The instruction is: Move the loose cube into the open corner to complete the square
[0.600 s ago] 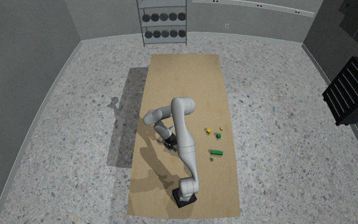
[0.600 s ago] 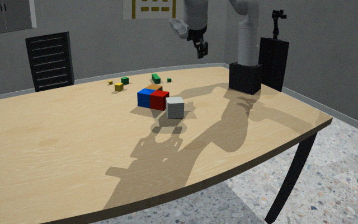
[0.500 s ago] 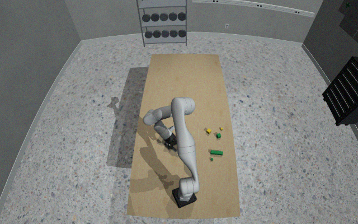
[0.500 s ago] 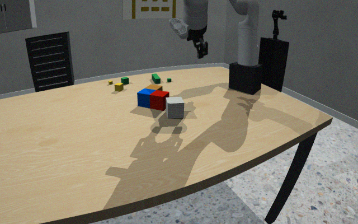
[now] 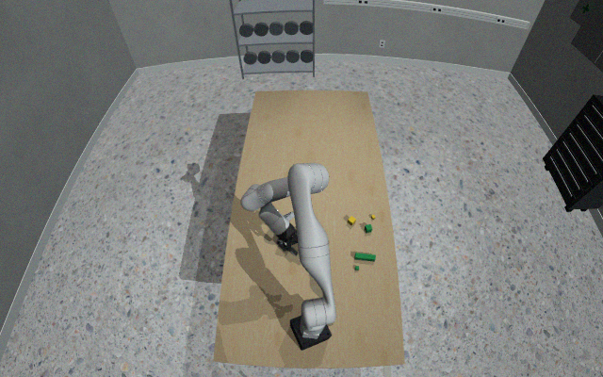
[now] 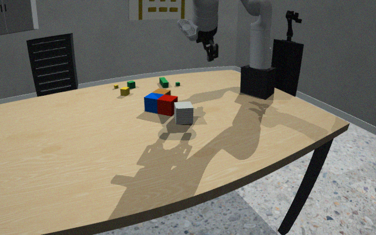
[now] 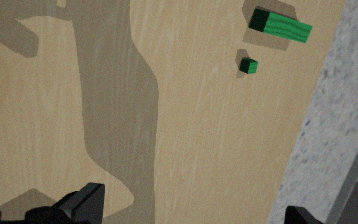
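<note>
The jaws (image 5: 288,245) (image 6: 212,53) stand wide open above the table (image 5: 325,127) (image 6: 88,141) (image 7: 210,150), nothing between them; judged from their height and tilt, this is a ready pose, not yet a grasp. The loose white cube (image 6: 184,113) sits upright near the red cube (image 6: 167,104), whether touching cannot be determined, and is not yet in the open corner. The blue cube (image 6: 151,103) and red cube meet side by side, the orange cube (image 6: 162,91) behind them, presumably set so to leave one corner for the fourth. Materials: white cube finely ribbed, sharp-edged; table pale, wood-grained; green bar (image 5: 365,256) (image 6: 164,82) (image 7: 287,27) oblong and streaked, lying apart from the group
</note>
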